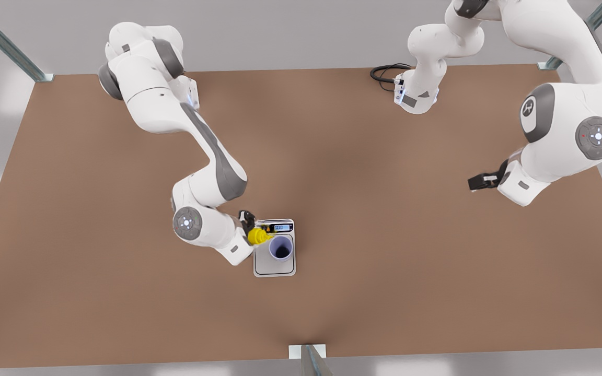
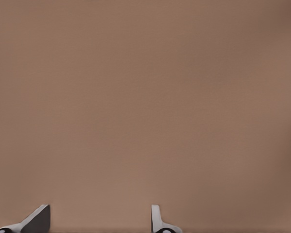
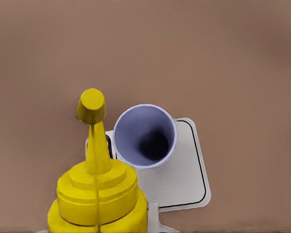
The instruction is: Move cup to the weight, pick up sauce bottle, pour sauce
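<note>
The lavender cup [image 1: 280, 247] [image 3: 144, 136] stands upright on the weight [image 1: 275, 267] [image 3: 185, 180], a flat silver scale with its display lit. My right gripper [image 1: 247, 225], at the front view's left, is shut on the yellow sauce bottle [image 1: 257, 236] [image 3: 98, 194]. The bottle is tipped over, and its nozzle [image 3: 91, 108] points toward the cup, with the tip just beside the rim. No sauce is visible in the cup's dark inside. My left gripper [image 1: 481, 181] [image 2: 97, 224] waits open above bare table at the front view's right.
A black cable [image 1: 384, 73] lies at the far edge by the arm's base. Metal frame posts [image 1: 309, 359] stand at the table's edges and corners. The brown table [image 1: 384, 271] surrounds the weight.
</note>
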Robot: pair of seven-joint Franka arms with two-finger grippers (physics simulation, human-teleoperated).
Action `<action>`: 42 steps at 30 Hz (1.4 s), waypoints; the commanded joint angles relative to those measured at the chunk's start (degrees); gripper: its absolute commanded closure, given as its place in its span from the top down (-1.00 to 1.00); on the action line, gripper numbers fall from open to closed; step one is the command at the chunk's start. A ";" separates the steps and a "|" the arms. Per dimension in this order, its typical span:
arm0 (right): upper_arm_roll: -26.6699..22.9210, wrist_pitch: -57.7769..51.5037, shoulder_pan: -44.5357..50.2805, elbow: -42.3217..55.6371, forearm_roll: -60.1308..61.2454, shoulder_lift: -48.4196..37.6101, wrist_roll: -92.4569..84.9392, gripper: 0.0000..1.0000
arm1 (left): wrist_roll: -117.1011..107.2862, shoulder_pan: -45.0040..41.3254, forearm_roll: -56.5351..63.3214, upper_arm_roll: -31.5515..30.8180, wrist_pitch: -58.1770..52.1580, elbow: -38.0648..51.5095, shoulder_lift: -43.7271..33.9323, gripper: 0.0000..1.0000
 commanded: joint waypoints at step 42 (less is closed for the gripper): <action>21.36 -14.63 -51.03 -18.20 29.02 15.74 -62.90 1.00 | -0.54 -0.37 0.02 -1.76 -0.14 0.00 1.16 1.00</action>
